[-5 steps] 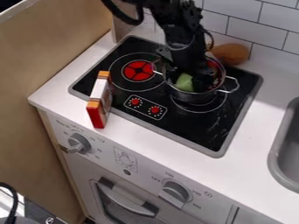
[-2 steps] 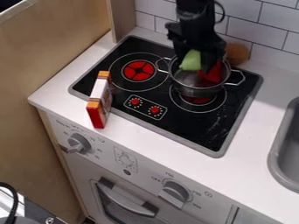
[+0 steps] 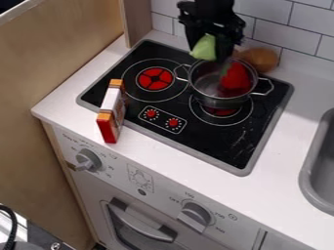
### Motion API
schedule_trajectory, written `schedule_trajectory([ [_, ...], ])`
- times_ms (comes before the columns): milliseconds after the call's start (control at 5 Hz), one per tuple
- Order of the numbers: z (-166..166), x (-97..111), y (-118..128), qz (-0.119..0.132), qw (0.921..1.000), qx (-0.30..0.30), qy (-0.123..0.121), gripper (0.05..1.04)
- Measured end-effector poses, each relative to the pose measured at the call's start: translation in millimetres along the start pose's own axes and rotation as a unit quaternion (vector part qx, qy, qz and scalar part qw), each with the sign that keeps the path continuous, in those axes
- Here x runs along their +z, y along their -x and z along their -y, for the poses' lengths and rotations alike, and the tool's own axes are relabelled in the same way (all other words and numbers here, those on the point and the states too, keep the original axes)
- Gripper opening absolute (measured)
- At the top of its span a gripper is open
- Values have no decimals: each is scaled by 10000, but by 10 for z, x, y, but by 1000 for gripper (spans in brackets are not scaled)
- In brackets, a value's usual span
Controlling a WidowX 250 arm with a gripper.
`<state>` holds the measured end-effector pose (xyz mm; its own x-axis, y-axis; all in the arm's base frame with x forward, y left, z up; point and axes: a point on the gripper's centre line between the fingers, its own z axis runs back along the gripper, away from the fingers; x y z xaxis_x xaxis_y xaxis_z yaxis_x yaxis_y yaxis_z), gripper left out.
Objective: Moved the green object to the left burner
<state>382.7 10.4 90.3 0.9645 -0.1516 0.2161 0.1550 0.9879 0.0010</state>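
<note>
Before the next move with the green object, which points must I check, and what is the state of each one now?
1. Tool holds the green object: ok.
2. The green object is outside the pot: ok.
3. Tool is over the left burner: not ok, it is near the pot's rear side.
4. The box is off the burner's red centre: ok.
5. Grip is firm enough: cannot tell.

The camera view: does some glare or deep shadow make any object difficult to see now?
In the camera view, the gripper is so dark that its details merge, while the green object stands out; the metal pot has soft highlights; the black stove top shows faint pale marks, maybe reflections or smears; no strong glare on the counter.
</note>
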Motion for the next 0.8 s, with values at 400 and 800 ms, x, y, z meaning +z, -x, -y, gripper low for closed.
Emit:
schedule_trajectory([
  [400,-426,88,123,-139,9996,-225,-75,676],
  [800,-770,-62,334,167,9994,-298,-37,676],
])
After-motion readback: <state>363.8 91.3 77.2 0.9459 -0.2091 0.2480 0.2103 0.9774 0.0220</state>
